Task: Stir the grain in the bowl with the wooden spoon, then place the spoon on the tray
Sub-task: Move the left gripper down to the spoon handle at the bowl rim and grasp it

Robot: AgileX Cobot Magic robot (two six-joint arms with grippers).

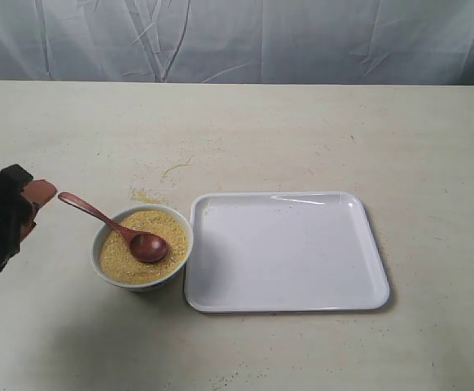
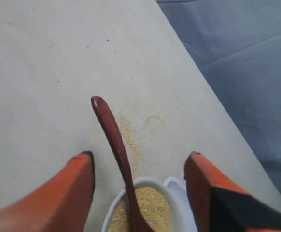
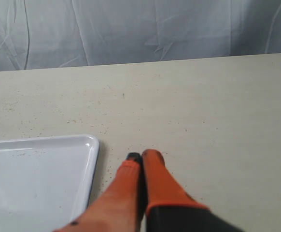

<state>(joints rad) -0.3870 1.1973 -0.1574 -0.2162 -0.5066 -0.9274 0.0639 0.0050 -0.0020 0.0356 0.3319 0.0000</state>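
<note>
Fingers of the left gripper (image 2: 140, 157), orange and blunt-tipped, stand wide apart and hold nothing. The slim handle of a dark reddish-brown wooden spoon (image 2: 112, 133) runs through the gap between them without touching either one. In the exterior view this gripper (image 1: 27, 204) hovers just beside the free tip of the handle, at the left of the scene. The spoon (image 1: 107, 218) leans on the rim of a small round white bowl (image 1: 97, 244), its oval head resting on fine yellow-golden grain (image 1: 127, 265) that fills the bowl nearly to the top. The spoon looks light and stiff, with a smooth finish that could slip between hard pads, so the best hold is probably across the raised outer end of the handle, clear of the rim. The grain is loose and sandy and would likely spill under a quick stir. Some spilled grain (image 1: 145, 195) lies on the pale beige table (image 1: 318, 130) behind the bowl. A flat white rectangular plastic tray (image 1: 290, 252) with rounded corners sits close against the bowl's right side; whether they touch is unclear. The right gripper (image 3: 140, 158), seen only in its wrist view, has its orange fingers pressed together on nothing, near the tray's edge. No brand, label or writing can be read anywhere.
</note>
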